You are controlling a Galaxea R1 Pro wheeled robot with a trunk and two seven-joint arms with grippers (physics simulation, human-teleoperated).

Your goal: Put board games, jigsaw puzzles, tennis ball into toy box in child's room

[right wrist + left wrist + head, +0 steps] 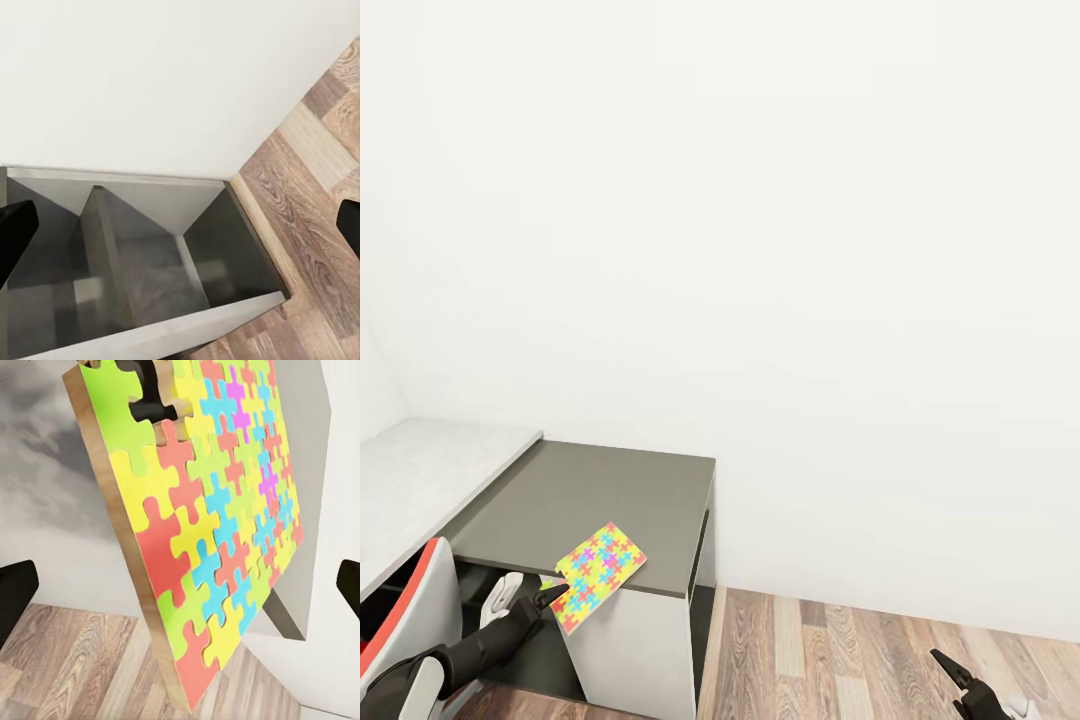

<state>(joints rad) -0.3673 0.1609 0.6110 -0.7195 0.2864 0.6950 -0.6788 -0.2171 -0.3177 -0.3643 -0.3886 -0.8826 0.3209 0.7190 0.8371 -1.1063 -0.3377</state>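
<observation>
Left end effector is spread wide beside one jigsaw puzzle at the front edge of the dark cabinet top, not holding it; right end effector spread wide, empty.

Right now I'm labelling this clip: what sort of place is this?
Probably a furnished room in a home: white wall, wood-plank floor, a dark grey cabinet top beside a pale table, and a colourful jigsaw puzzle.
</observation>
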